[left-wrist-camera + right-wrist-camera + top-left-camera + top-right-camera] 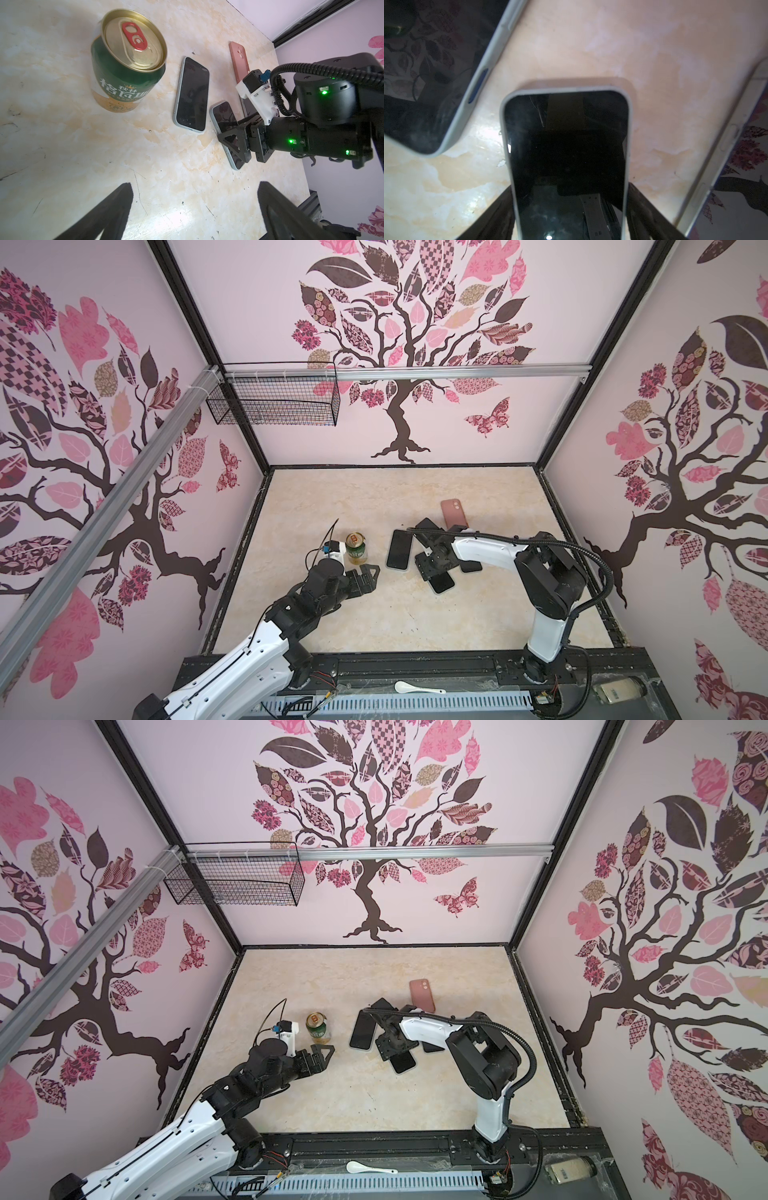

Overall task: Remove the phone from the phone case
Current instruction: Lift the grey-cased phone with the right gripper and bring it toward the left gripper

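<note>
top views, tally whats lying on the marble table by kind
green drink can: 1
phones in pale cases, screen up: 2
pink phone case, back up: 1
dark phone-shaped slab, partly hidden: 1
total: 5

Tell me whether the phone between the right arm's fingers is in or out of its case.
In: the pale case rims the phone, wrapping its dark screen along every visible edge.
</note>
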Controlling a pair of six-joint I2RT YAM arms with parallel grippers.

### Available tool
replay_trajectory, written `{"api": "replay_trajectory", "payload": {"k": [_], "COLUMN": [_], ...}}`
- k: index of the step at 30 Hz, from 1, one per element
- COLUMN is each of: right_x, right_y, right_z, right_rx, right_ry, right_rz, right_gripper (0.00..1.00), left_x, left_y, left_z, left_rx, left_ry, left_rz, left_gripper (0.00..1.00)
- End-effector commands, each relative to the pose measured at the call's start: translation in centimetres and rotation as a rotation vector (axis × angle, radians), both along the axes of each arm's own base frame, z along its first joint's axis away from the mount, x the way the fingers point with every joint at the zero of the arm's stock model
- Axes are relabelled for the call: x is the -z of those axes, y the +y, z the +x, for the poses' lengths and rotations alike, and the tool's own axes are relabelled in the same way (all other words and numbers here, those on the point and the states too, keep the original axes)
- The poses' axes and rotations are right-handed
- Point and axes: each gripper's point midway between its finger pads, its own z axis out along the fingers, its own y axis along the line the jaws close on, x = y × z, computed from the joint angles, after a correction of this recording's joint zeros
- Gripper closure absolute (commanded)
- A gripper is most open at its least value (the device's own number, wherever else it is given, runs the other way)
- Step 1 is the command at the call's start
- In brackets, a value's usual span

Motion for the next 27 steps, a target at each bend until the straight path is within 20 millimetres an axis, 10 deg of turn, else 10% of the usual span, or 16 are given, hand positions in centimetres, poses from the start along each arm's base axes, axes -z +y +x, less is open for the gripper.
{"api": "replay_trajectory", "payload": {"k": [1,12,27], "right_x": [-3.4,-13.7,-17.1], "right_y": [0.3,2.6,1.4], "right_z": [0.3,1.0,-1.1], "right_rx": [0.107,0.387,0.741], "right_ry": [-0.045,-0.138,-0.075], "right_rz": [0.134,0.756,1.168], "right_gripper": [0.36,0.37,0.56], "left_x": [-1.2,-2.1,-4.2], "left_y": [-0.8,-5.6,-11.8], "left_z": [0.4,-0.3,0.0], "left_rx": [0.032,0.244,0.409], "left_ry": [-0.039,-0.079,-0.173], "left_rz": [-0.032,-0.091,-0.142], "left_gripper": [0.02,0.02,0.08]}}
